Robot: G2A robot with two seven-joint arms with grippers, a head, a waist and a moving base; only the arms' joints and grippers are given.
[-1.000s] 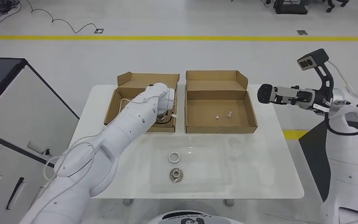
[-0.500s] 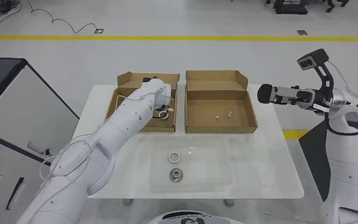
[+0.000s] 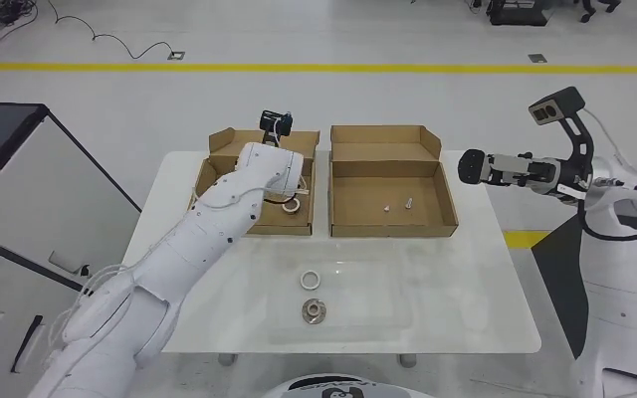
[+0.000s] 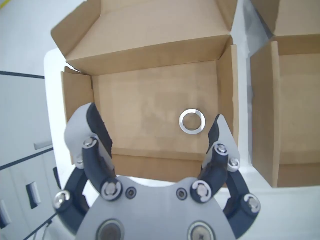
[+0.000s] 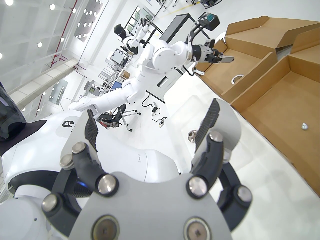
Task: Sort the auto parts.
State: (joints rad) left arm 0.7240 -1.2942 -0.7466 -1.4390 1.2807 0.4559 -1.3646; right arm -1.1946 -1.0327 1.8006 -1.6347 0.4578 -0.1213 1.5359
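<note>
A silver ring [image 4: 192, 121] lies flat on the floor of the left cardboard box [image 4: 226, 81], near the wall that faces the other box. My left gripper [image 4: 155, 126] hangs open above this box, empty, with the ring just inside one fingertip [image 4: 217, 131]. In the top view the ring [image 3: 292, 208] shows beside the left arm's wrist. The right box [image 3: 445, 204] holds two small bolts [image 3: 386, 208] [image 3: 407, 202]. A white ring [image 3: 311, 280] and a metal bushing [image 3: 315, 309] rest on the table in front. My right gripper [image 5: 152, 116] is open and empty, off the table's right side.
The two loose parts lie on a clear tray-like sheet [image 3: 378, 298] on the white table [image 3: 478, 298]. Both boxes have raised back flaps. The left arm spans the table's left half.
The left wrist has risen from low in the left box, leaving the silver ring uncovered on the box floor. The right arm has not moved.
</note>
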